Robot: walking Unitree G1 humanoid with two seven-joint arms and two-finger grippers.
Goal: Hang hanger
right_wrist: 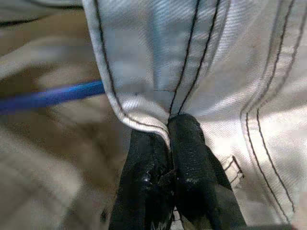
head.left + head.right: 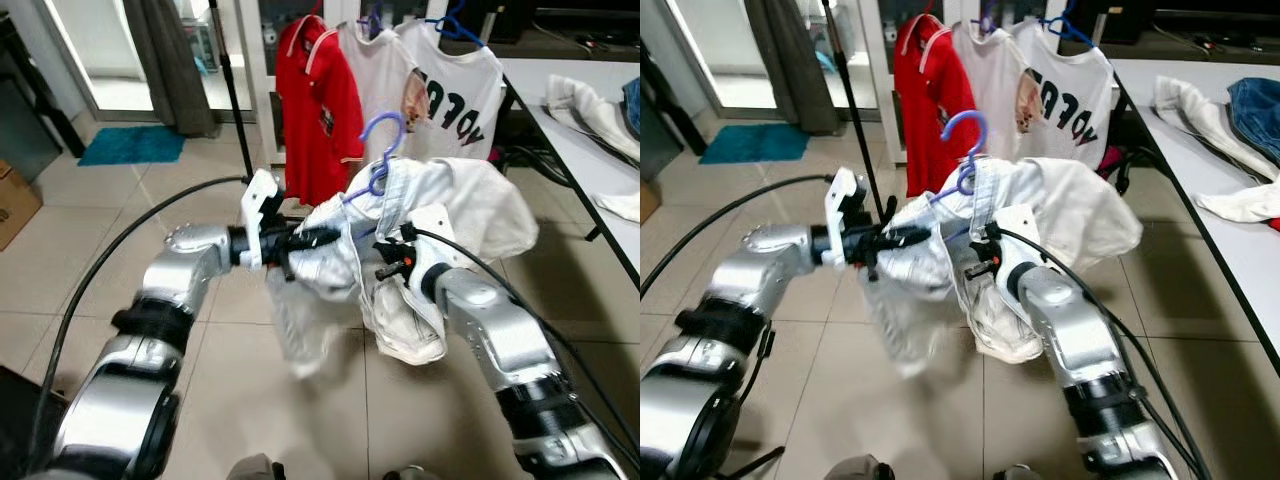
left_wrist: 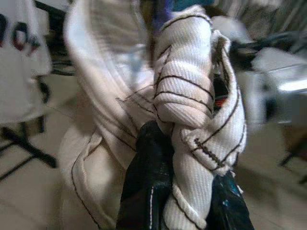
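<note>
Before the rack, both grippers [image 2: 318, 238] [image 1: 169, 132] pinched on ribbed, stitched white jacket [image 2: 470, 205], seemingly hangered

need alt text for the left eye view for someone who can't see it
Both grippers, left gripper and right gripper, are shut on a white garment draped over a purple hanger, held above the tiled floor. Behind it a red shirt and white shirts hang on a rack, with a table to the right.

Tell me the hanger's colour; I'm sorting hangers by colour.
Purple-blue hanger, clearest in the left eye view.
</note>
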